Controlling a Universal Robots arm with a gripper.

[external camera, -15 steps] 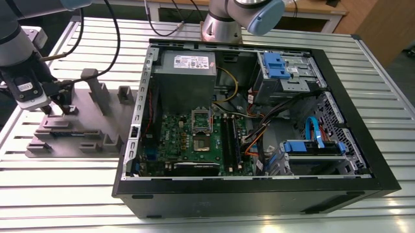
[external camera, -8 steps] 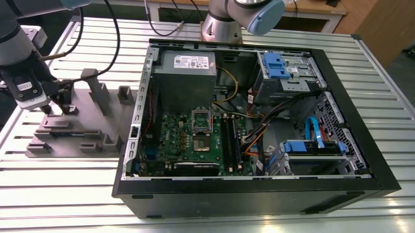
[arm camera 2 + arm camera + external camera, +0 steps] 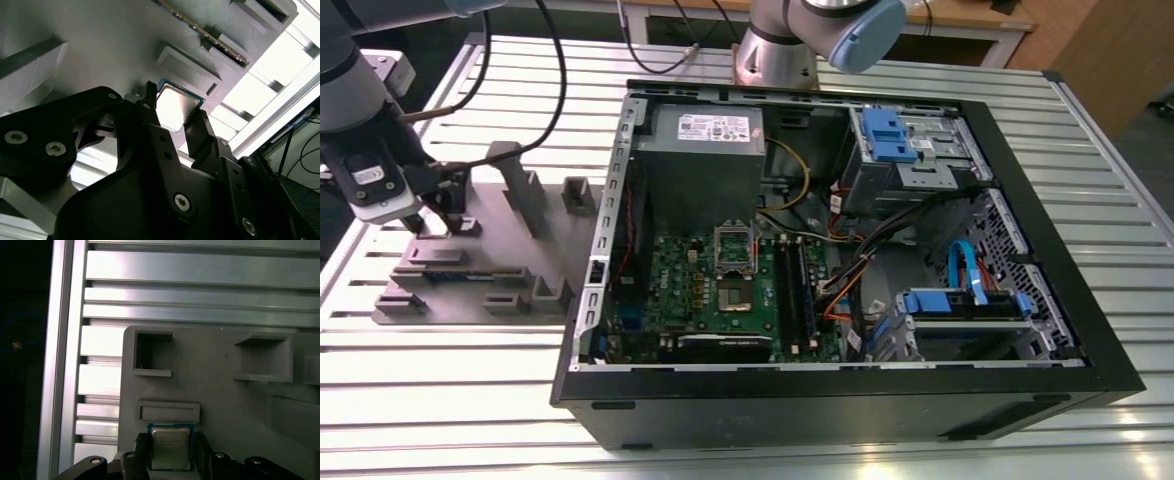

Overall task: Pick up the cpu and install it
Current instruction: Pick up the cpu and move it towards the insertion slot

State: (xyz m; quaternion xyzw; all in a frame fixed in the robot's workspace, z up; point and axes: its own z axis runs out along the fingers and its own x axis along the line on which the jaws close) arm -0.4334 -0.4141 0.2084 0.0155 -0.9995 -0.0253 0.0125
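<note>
1. Here we see a slatted metal table (image 3: 454, 400) carrying everything in the exterior view.
2. An open black computer case (image 3: 854, 405) lies on it towards the exterior view's right, with its inside facing up.
3. A grey fixture (image 3: 480, 300) with raised blocks and pockets sits just beside the case, on the exterior view's left.
4. Inside the case we see the green motherboard (image 3: 680, 280), with its square socket (image 3: 735, 268) near the middle.
5. The gripper (image 3: 438, 225) is low over the fixture's far corner, well apart from the case.
6. In both wrist views its black fingers (image 3: 152, 115) press against two opposite edges of the cpu (image 3: 171, 449), pinching it between them.
7. The cpu, with its silver top up, is at the fixture's surface, just beside a low raised rectangular block (image 3: 169, 412). We cannot tell whether it rests there or is lifted clear.
</note>
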